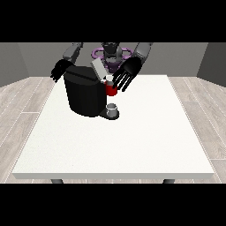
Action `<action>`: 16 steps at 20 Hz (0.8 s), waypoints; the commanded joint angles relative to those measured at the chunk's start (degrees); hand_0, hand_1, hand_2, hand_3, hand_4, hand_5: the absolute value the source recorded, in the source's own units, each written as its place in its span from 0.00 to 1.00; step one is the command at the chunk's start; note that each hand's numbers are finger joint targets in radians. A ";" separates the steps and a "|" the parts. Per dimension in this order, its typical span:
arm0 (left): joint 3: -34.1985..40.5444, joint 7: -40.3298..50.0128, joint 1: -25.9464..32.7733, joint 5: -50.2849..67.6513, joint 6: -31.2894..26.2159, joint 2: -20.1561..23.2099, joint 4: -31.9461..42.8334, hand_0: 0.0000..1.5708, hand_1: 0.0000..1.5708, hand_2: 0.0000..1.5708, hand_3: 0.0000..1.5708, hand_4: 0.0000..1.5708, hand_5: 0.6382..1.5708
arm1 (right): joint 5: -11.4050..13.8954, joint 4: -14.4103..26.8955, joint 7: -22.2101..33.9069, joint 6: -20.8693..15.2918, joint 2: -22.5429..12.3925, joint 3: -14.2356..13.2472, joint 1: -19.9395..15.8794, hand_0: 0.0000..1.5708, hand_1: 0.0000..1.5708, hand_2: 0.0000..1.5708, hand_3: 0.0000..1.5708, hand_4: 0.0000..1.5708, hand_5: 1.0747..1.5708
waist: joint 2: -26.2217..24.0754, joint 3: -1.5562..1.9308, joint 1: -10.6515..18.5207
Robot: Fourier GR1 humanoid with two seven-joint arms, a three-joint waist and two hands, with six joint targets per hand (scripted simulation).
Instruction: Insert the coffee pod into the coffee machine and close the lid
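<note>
A black coffee machine (85, 93) stands on the white table (132, 141), left of centre at the back. Its grey lid (98, 69) is tilted up and open. A red thing at the machine (111, 90) sits on the machine's right side, with a small pale grey thing (109, 79) on top of it. The hand at the view's right (128, 73) hovers just right of and above that spot, fingers spread and straight, holding nothing. The hand at the view's left (59, 70) hangs behind the machine's left top corner, fingers relaxed and empty.
A small grey cup-like thing (112, 110) stands on the machine's low base at its front right. The table's front edge (114, 175) lies towards the camera. The floor around is pale wood planks.
</note>
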 commanded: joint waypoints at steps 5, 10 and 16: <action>-1.21 1.42 0.30 -1.08 -2.96 -1.58 -0.72 0.00 0.00 0.00 0.00 0.00 1.00 | 0.49 3.05 -3.83 -0.02 0.65 0.00 2.55 0.00 0.00 0.00 0.00 0.27 1.00 | -2.99 -0.09 1.98; -1.01 -1.11 3.75 -1.25 -1.73 -1.74 -1.24 0.00 0.00 0.00 0.00 0.00 1.00 | 0.70 2.18 -3.36 -1.19 2.10 0.71 5.07 0.00 0.00 0.00 0.00 0.24 1.00 | -4.54 -0.11 3.17; 1.70 -2.28 6.66 1.17 -1.53 -1.83 -1.73 0.00 0.00 0.00 0.00 0.00 1.00 | -1.94 -0.22 -0.98 1.47 -0.85 -1.36 6.06 0.00 0.00 0.00 0.00 0.28 1.00 | -7.96 -0.13 3.88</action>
